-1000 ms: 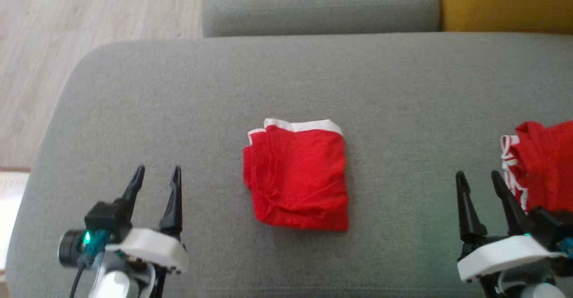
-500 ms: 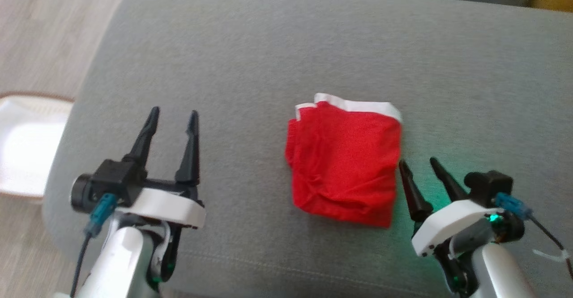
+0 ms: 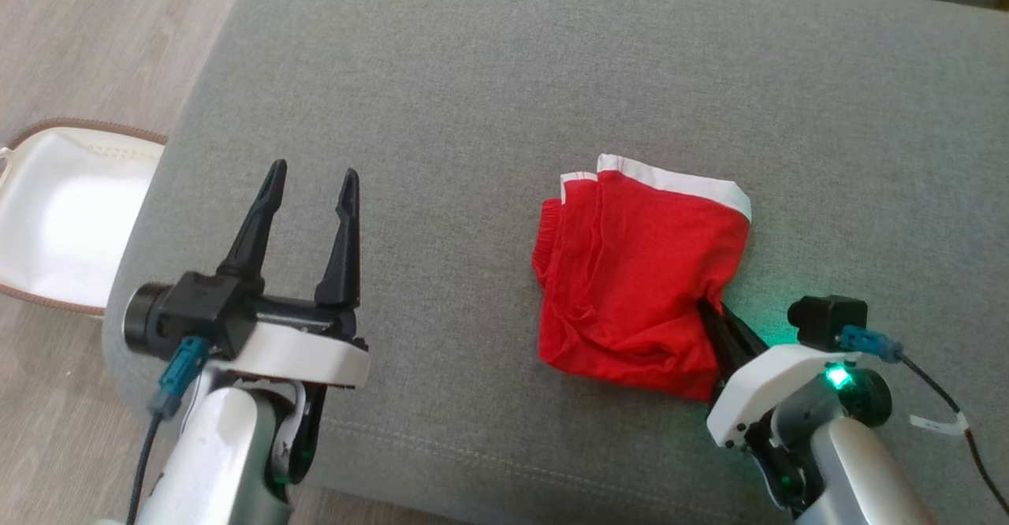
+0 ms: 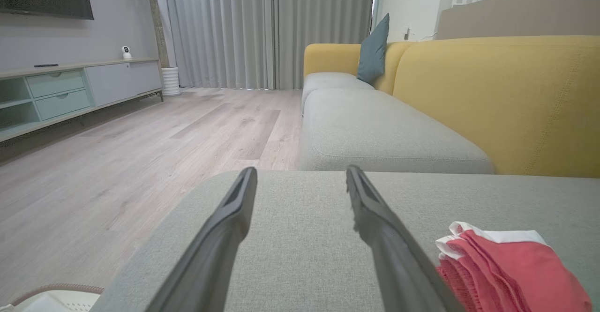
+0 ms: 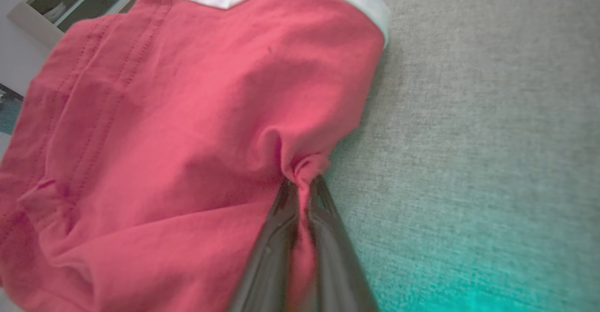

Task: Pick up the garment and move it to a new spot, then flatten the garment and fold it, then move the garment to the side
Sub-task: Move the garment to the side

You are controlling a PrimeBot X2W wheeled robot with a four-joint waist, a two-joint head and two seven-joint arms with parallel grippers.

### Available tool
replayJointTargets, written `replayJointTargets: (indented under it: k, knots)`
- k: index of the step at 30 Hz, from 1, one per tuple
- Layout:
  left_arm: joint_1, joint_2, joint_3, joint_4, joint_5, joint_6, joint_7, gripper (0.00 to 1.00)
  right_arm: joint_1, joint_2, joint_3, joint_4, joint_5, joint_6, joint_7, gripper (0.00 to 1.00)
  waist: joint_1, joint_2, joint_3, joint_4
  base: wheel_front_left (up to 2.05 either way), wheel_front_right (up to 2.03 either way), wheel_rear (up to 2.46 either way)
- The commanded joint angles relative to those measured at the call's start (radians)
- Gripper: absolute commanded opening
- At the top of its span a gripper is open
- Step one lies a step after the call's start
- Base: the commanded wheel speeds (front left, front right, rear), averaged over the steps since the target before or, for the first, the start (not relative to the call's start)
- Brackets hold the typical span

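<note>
On cushion (image 3: pixel 473 76): folded garment (image 3: pixel 638 273), long axis near-far, white band (image 3: pixel 670 180) far.

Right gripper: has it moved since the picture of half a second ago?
Yes. The right gripper has gone left onto the right edge of the folded red garment and shut on it.

I see a grey sofa seat (image 3: pixel 504 76), a yellow backrest (image 4: pixel 497 101) with a teal cushion (image 4: pixel 373 49), pale wood floor (image 4: pixel 140 152), grey curtains (image 4: pixel 262 26), and a low cabinet (image 4: pixel 70 92) against the wall.
</note>
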Motion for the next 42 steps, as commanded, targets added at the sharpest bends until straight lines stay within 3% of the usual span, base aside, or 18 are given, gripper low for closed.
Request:
replayJointTargets:
  k: [1,9,16,23,30,42]
  knots:
    - [-0.035,0.005,0.05,-0.038,0.011,-0.005,-0.008,1.0,-0.028,-0.003,0.026,-0.019,-0.002,-0.001,-0.007,0.0,0.0,0.0,0.0,-0.002,0.0,0.0,0.0]
    - [-0.009,-0.013,0.076,-0.046,0.029,-0.032,-0.008,1.0,-0.004,-0.003,0.034,-0.086,-0.077,-0.001,0.011,0.0,0.0,0.0,-0.016,-0.069,0.0,0.0,0.0]
    - [0.0,-0.02,0.093,-0.062,0.043,-0.057,-0.008,1.0,0.023,-0.04,0.014,-0.19,-0.107,-0.001,0.057,0.0,0.0,0.0,-0.006,-0.205,0.0,0.0,0.0]
    - [-0.027,-0.024,0.093,-0.09,0.059,-0.095,-0.008,1.0,-0.012,-0.157,-0.027,-0.272,-0.111,-0.001,0.109,0.0,0.0,0.0,0.043,-0.324,0.0,0.0,0.0]
    - [-0.07,-0.024,0.066,-0.097,0.083,-0.134,-0.008,1.0,-0.035,-0.304,-0.121,-0.381,-0.099,-0.001,0.169,0.0,0.0,0.0,0.099,-0.385,0.0,0.0,0.0]
    - [-0.115,0.008,0.07,-0.141,0.103,-0.154,-0.008,1.0,-0.091,-0.409,-0.334,-0.508,-0.101,-0.001,0.226,0.0,0.0,0.0,0.207,-0.488,0.0,0.0,0.0]
